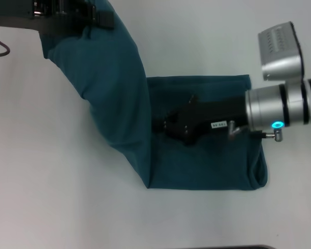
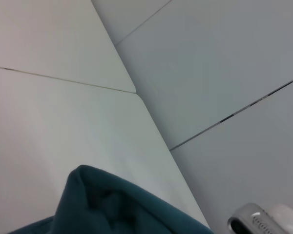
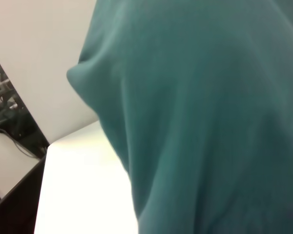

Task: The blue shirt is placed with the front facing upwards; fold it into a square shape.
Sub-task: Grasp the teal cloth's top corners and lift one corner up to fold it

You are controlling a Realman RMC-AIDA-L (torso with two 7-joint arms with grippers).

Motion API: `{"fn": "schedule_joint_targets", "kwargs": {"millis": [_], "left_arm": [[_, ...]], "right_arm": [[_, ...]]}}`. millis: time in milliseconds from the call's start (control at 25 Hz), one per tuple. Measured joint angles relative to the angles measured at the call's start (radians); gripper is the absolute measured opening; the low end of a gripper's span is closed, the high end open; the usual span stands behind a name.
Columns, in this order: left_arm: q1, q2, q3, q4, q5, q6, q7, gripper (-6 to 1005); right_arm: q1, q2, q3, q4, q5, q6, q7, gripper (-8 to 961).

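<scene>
Shirt fabric fills part of what I see: the blue shirt (image 1: 197, 161) lies partly flat on the white surface (image 1: 52, 197), right of centre, and a long band of it rises from its near left corner up toward the far left. There my left gripper (image 1: 67, 13) is clamped on the lifted end, holding it clear of the surface. My right gripper (image 1: 168, 126) lies low over the flat part, reaching in from the right, its tip at the foot of the raised band; it is shut. Only plain teal cloth shows of the shirt. A grey device (image 1: 280, 51) sits at the far right
</scene>
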Motion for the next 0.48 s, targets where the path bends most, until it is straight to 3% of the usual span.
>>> {"fn": "schedule_joint_targets", "kwargs": {"millis": [480], "left_arm": [[0.003, 0.001, 0.001, 0.000, 0.003, -0.009, -0.004, 87]], "right_arm": [[0.086, 0.012, -0.156, 0.093, 0.093, 0.027, -0.010, 8]]}}
